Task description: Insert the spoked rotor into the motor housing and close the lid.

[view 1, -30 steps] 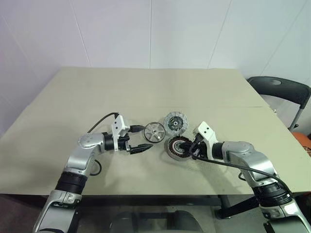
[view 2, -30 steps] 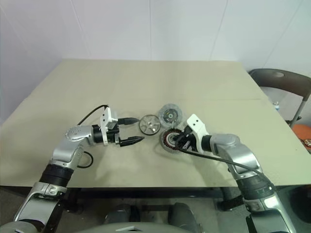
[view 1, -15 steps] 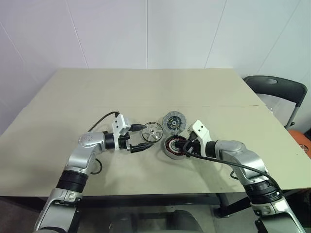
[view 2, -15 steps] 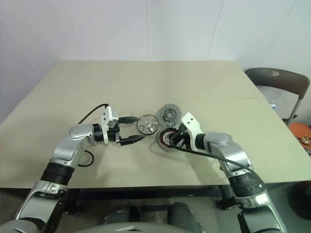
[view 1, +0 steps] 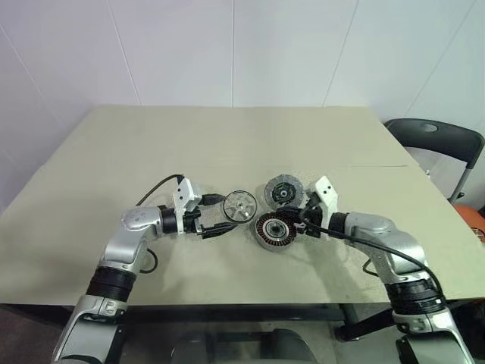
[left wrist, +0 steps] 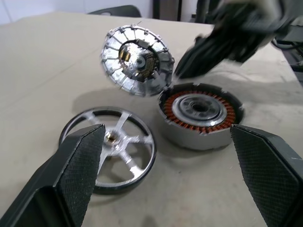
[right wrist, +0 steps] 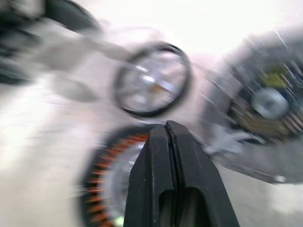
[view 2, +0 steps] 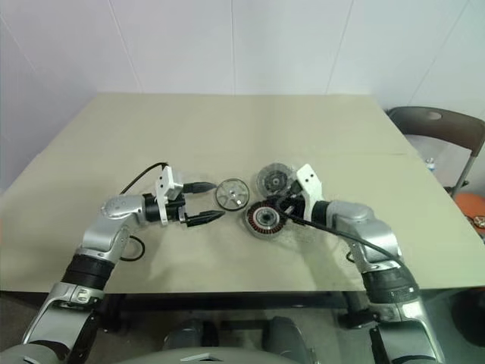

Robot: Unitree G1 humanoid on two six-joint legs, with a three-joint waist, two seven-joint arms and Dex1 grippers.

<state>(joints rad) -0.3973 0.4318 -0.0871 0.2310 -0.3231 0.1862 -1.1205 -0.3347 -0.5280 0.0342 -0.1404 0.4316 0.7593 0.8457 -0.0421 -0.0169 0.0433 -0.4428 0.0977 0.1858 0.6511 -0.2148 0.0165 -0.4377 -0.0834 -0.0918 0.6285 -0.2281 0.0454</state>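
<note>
Rotor (view 1: 241, 206), spoked and silver, flat on the table (view 1: 227, 144), just at ten o'clock of the motor housing (view 1: 274, 230). Housing upright on the table, open top up, copper windings ringing its inside. Lid (view 1: 283, 193) tilted on edge at twelve o'clock of the housing, leaning at its rim, ribbed face toward the camera. Left gripper (view 1: 217, 230) at nine o'clock of the housing and left of the rotor, pointing toward the housing, jaws spread wide and empty, apart from both parts. Right gripper (view 2: 282, 208) at two o'clock of the housing, over its rim, jaws pressed together on nothing.
</note>
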